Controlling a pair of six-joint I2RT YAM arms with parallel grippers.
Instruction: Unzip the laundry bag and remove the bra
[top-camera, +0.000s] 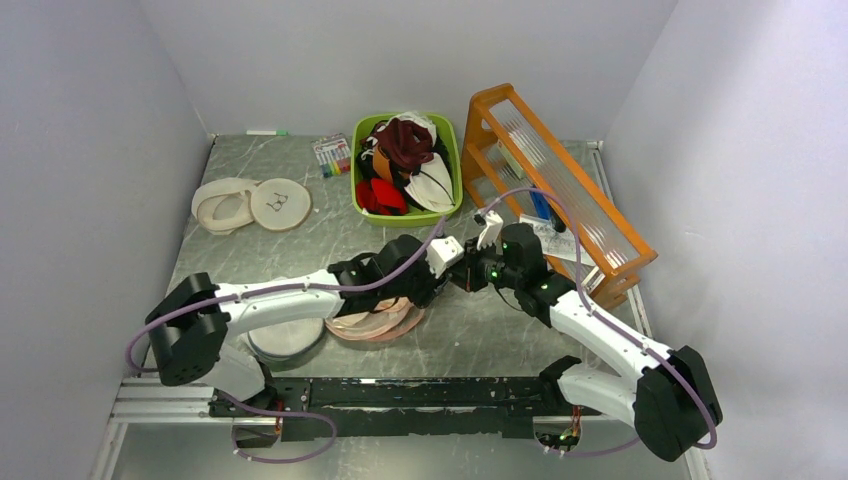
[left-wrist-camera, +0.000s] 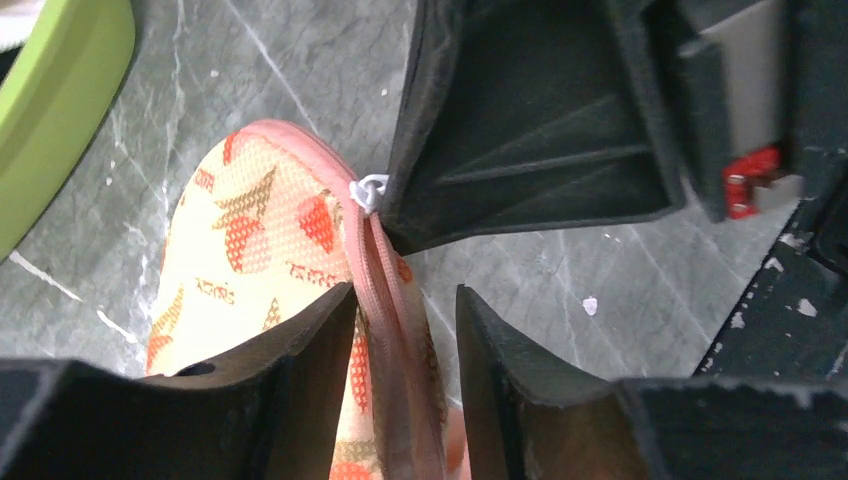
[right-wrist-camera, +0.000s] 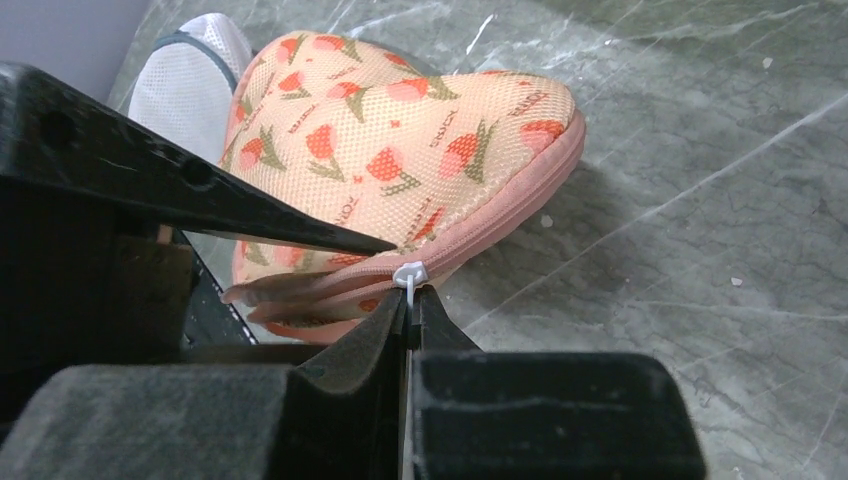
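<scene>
Laundry bag (right-wrist-camera: 400, 150) zip pull (right-wrist-camera: 410, 273) in right pincer (right-wrist-camera: 410, 300), left pincer (left-wrist-camera: 405, 292) astride edge.

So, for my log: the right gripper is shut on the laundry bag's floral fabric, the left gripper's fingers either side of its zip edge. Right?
Not the fabric: the right wrist view shows the right gripper shut on the white zip pull of the laundry bag. The left gripper does straddle the zip edge.

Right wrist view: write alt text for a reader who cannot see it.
The right gripper pinches the white zip pull on the pink zip edge of the floral laundry bag, which lies on a grey marbled table. The left gripper's finger reaches in from the left over the bag, and a white mesh disc shows behind it.
</scene>
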